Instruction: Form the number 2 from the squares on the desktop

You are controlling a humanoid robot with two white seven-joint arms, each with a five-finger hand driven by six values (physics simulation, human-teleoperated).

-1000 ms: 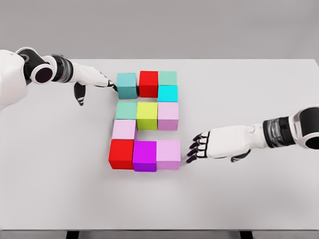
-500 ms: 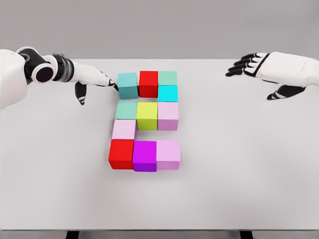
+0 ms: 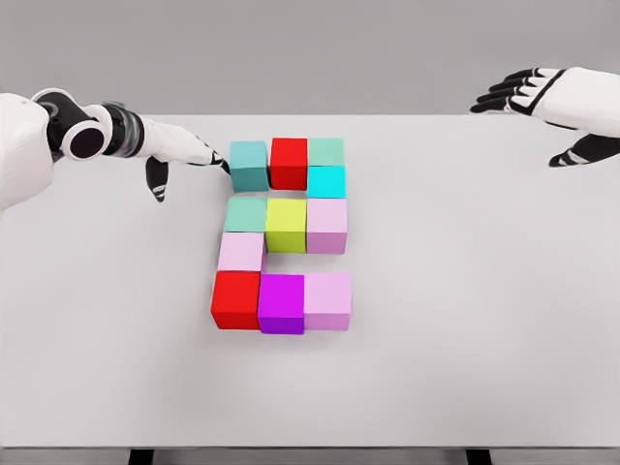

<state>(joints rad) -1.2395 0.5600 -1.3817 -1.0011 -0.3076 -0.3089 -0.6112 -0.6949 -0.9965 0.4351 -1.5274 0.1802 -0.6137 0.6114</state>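
Note:
Coloured cubes lie on the white table (image 3: 465, 320) in the shape of a 2. The top row holds a teal cube (image 3: 248, 165), a red cube (image 3: 289, 161) and a pale green cube (image 3: 326, 151), with a cyan cube (image 3: 326, 181) below the green one. The middle row runs green (image 3: 246, 214), yellow (image 3: 286, 225), pink (image 3: 326, 225). A pale pink cube (image 3: 241, 252) links to the bottom row of red (image 3: 236, 299), magenta (image 3: 281, 303) and pink (image 3: 327, 300). My left hand (image 3: 184, 155) is open, fingertips touching the teal cube's left side. My right hand (image 3: 542, 102) hovers open above the far right edge.
Grey floor lies beyond the table's far edge (image 3: 407, 116). Bare tabletop spreads right of the cubes and along the front.
My right hand has lifted away from the bottom pink cube and swung up to the far right corner. The left hand has nudged the teal cube slightly right, and the other cubes have stayed put.

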